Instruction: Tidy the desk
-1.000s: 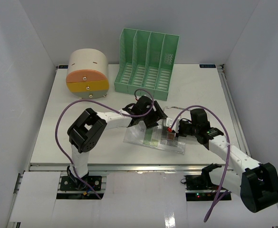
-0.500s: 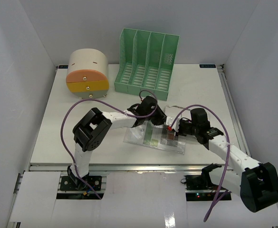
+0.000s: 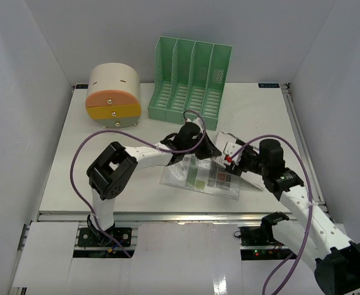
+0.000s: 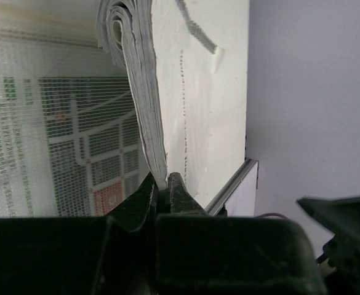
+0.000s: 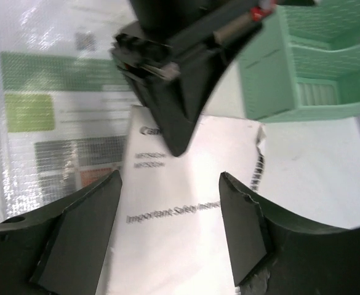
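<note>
L claw (image 3: 213, 152) & R claw (image 3: 232, 158) close together at white booklet (image 3: 227, 141) by clear pouch (image 3: 198, 178), desk (image 3: 106, 166) front-ctr.

White printed paper booklet (image 5: 180, 233) is cut off at btm edge, top hidden by left gripper (image 5: 175, 138); small print blurred.

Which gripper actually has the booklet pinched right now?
The left gripper: its fingers are shut on the page edges of the booklet. The right gripper is open, jaws spread over the cover.
</note>
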`<action>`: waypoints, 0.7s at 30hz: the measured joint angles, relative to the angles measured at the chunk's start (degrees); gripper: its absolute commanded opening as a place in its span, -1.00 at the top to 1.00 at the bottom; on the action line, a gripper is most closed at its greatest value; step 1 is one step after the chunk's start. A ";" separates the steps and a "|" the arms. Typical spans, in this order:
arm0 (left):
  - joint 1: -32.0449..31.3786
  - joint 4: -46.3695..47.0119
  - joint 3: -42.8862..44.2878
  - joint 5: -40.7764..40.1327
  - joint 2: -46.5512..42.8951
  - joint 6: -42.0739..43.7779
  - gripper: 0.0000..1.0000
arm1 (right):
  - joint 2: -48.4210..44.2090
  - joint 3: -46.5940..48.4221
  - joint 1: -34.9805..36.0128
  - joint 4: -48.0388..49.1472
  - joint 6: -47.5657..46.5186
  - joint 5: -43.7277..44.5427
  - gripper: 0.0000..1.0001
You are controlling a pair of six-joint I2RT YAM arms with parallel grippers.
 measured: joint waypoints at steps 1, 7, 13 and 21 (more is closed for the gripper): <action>0.04 -1.03 0.00 -0.01 -1.59 1.86 1.00 | -1.38 0.89 -0.47 -0.37 0.81 0.26 -0.46; 0.40 -10.40 2.91 -1.61 -12.87 13.86 1.00 | -5.03 6.07 -2.61 -1.34 5.37 1.98 -0.48; 2.43 -21.91 10.46 -5.77 -21.75 24.15 1.00 | -5.18 6.68 -5.00 -1.47 8.43 3.43 -0.49; 12.30 -38.94 34.08 -11.67 -19.85 33.39 1.00 | -7.23 4.10 -8.93 0.62 11.61 4.72 -0.51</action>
